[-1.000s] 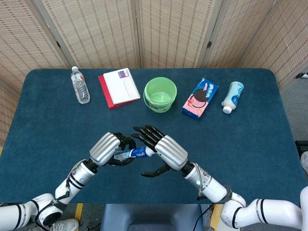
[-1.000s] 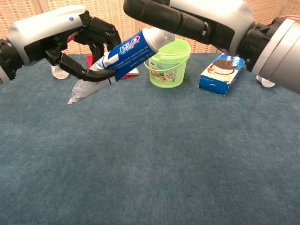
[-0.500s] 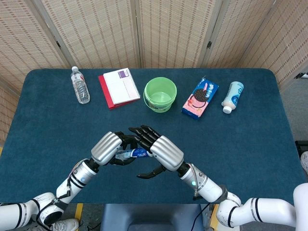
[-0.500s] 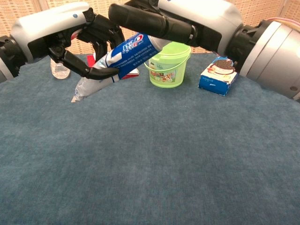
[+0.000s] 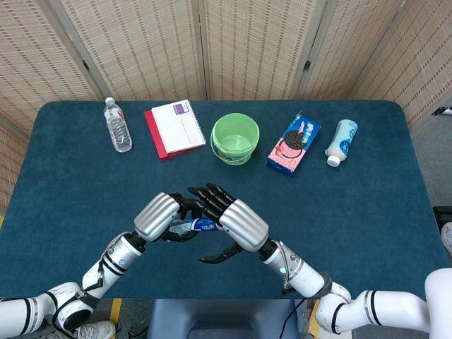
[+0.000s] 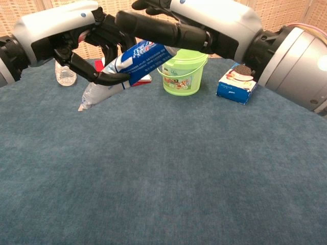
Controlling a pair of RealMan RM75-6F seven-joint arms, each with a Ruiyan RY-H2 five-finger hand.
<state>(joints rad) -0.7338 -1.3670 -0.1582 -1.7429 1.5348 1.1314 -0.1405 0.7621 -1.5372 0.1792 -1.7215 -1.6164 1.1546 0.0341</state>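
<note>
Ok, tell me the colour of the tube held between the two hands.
The toothpaste tube is blue and white with red lettering, clearest in the chest view.

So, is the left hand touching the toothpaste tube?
Touching. In the chest view the left hand has its fingers wrapped under the toothpaste tube, which hangs above the table.

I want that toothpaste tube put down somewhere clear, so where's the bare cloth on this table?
Bare cloth runs wide along the table's right side, in front of the cookie box and the white bottle, and at the left in front of the water bottle. The back row, with notebook and green bucket, is crowded.
</note>
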